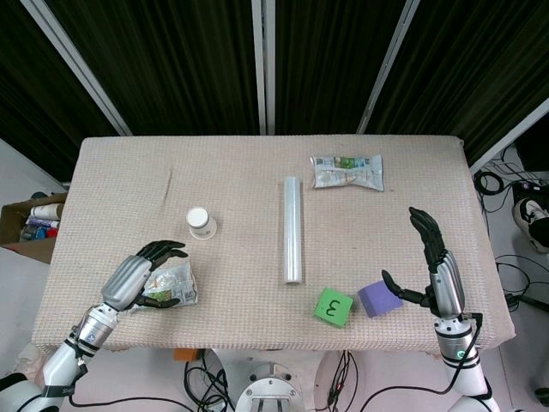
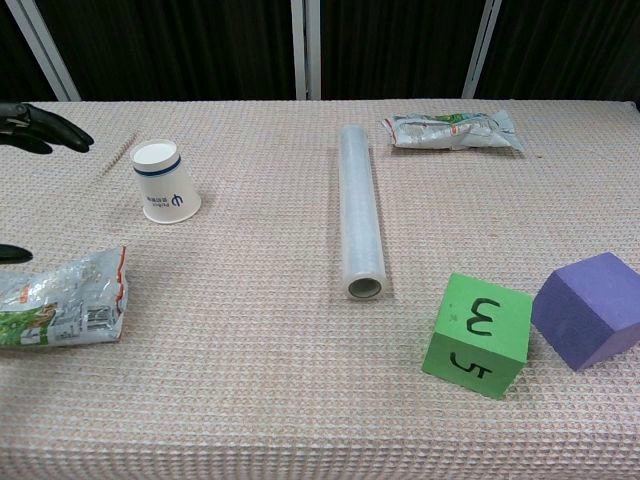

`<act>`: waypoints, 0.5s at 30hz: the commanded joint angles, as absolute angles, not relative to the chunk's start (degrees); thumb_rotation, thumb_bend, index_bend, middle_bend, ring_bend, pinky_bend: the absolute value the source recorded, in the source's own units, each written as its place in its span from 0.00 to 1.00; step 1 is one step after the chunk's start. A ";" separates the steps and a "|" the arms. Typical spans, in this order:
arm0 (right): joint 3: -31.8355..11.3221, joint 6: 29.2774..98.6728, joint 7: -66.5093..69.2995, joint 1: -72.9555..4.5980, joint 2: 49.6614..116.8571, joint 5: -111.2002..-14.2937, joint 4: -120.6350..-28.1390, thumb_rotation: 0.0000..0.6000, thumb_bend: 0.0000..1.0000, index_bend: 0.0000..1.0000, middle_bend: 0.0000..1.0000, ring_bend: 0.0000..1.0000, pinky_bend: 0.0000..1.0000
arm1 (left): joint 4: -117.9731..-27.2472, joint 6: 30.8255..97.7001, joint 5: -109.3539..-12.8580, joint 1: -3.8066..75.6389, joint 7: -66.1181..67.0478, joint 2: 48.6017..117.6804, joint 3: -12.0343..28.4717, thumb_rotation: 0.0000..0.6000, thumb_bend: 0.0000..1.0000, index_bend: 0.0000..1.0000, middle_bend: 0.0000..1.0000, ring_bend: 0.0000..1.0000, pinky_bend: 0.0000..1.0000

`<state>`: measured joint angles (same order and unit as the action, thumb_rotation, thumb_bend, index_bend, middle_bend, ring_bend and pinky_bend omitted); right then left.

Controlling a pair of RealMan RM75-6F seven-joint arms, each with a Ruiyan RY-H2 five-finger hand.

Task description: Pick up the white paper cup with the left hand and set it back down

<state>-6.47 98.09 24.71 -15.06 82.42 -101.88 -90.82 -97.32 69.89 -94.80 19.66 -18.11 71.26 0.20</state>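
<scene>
The paper cup [image 1: 202,223] stands upside down on the table [image 1: 129,172]. The left hand [image 1: 141,275], at its 7 o'clock, fingers released, hovers over a snack bag [image 1: 176,287]. The right hand [image 1: 433,266] is spread, holding nothing.

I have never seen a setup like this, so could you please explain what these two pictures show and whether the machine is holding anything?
This is a two-armed robot with human-like hands, working at a cloth-covered table. One picture looks down from its head, the other looks forward from its chest, so both show the same table.

Its left hand hovers over a crumpled bag, fingers apart, holding nothing. Its right hand stands open beside a purple block, also empty.

On the table: a white paper cup standing upside down, which the left hand is meant to lift and set down again; a long clear roll in the middle; a green cube marked 3; and a second bag at the far side.
</scene>
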 commanded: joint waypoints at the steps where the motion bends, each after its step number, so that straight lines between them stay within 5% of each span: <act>1: -6.43 97.88 24.96 -15.16 82.41 -101.64 -90.81 1.00 0.25 0.05 0.04 0.00 0.00 | -97.33 70.02 -94.54 19.75 -18.04 71.31 0.04 1.00 0.08 0.26 0.17 0.12 0.14; 10: -5.93 97.79 25.27 -15.17 82.09 -101.59 -90.80 1.00 0.25 0.04 0.04 0.00 0.00 | -97.35 70.54 -93.97 20.09 -17.21 71.23 -0.33 1.00 0.08 0.25 0.17 0.12 0.14; 15: -4.05 95.95 25.48 -15.00 79.61 -101.84 -90.88 1.00 0.25 0.04 0.04 0.00 0.00 | -95.80 69.03 -89.62 21.98 -15.31 72.15 3.08 1.00 0.09 0.25 0.17 0.12 0.14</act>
